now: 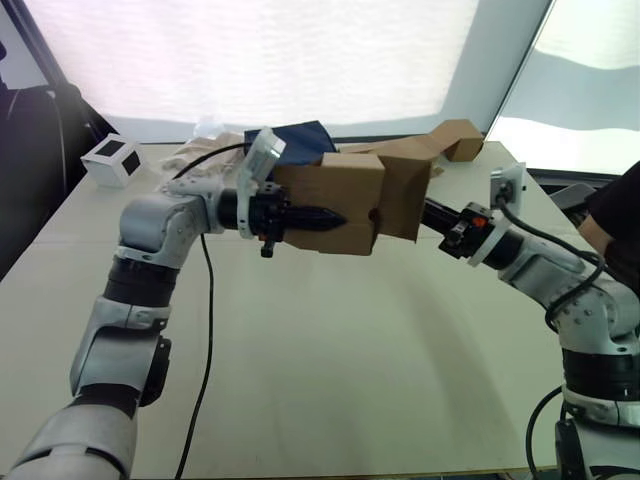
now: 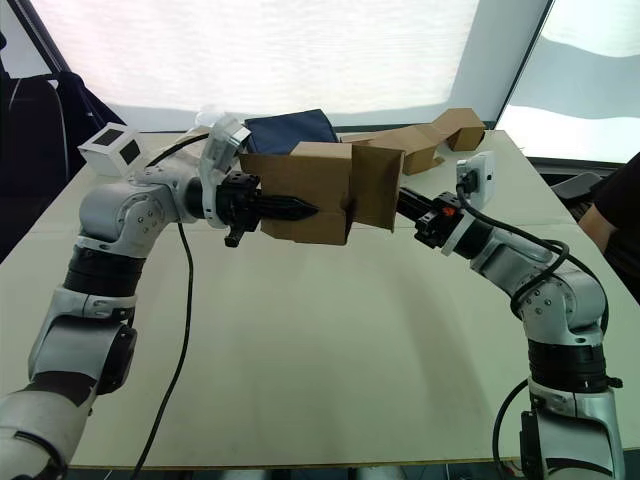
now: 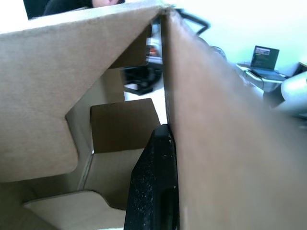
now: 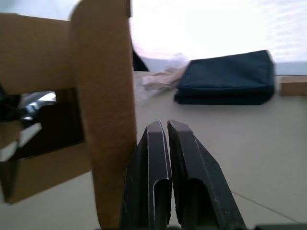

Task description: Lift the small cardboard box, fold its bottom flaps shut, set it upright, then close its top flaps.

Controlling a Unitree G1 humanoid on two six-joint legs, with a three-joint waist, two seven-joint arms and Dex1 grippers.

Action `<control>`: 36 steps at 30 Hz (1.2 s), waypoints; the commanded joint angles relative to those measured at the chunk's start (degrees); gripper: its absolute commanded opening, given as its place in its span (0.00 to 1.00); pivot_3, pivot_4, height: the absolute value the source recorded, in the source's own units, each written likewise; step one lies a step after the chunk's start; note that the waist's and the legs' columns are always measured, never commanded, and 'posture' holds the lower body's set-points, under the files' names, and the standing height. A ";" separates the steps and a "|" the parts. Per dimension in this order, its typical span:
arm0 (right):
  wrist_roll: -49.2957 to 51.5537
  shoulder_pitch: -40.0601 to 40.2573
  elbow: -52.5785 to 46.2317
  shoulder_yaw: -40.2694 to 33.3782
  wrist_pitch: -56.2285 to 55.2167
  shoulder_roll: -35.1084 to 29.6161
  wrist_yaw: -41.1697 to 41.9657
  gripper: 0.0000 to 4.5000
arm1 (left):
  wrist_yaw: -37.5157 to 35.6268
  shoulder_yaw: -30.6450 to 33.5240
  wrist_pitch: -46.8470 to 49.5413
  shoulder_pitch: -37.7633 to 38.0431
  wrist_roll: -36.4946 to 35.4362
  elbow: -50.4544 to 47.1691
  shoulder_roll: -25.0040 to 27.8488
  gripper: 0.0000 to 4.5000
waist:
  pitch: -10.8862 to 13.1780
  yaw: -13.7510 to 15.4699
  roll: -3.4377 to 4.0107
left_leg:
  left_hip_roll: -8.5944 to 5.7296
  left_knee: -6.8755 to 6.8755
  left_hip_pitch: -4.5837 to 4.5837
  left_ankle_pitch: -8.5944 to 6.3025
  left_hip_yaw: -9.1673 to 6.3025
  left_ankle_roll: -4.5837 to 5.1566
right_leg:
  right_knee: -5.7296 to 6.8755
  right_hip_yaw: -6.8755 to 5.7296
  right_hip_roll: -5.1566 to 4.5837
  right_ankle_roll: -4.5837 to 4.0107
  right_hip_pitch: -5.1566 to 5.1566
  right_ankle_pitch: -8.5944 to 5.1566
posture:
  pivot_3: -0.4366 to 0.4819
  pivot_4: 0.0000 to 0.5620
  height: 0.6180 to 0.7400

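Holding the small cardboard box (image 1: 335, 205) aloft above the bench (image 1: 330, 370), between the two arms, well clear of the surface. Lift step judged done. Left hand (image 1: 322, 216) laid along the near wall of the box; in the left wrist view one black finger (image 3: 152, 184) seen inside against a wall panel, so judged pinched onto that wall, the second finger hidden behind the cardboard. Right hand (image 4: 167, 167) drawn together, fingers nearly touching, nothing between them, set just beside an edge-on flap at the box's right end. Flaps at that end (image 2: 377, 195) splayed outward, not folded; judged the bottom flaps, though not certain. Inside, seen in the left wrist view, further flaps (image 3: 122, 127) partly turned in, none meeting in a seam. Remaining, by judgement: folding the bottom flaps shut, setting upright, closing the top flaps. No print, label or brand legible on the box. Also noted on the bench: white cube with black faces (image 1: 113, 160), dark blue folded cloth (image 2: 292, 130), flattened cardboard (image 2: 435, 135).
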 commanded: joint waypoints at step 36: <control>29.06 9.69 -11.03 -3.60 -6.96 22.29 -15.74 0.51 | -0.70 3.43 4.52 -2.13 -4.55 -0.83 0.31 0.02 | 0.00 -0.36 0.02 | 0.00 0.00 0.02 0.00 0.00 0.00 | 0.03 0.00 0.03 0.00 0.00 0.00 | 0.48 0.27 1.00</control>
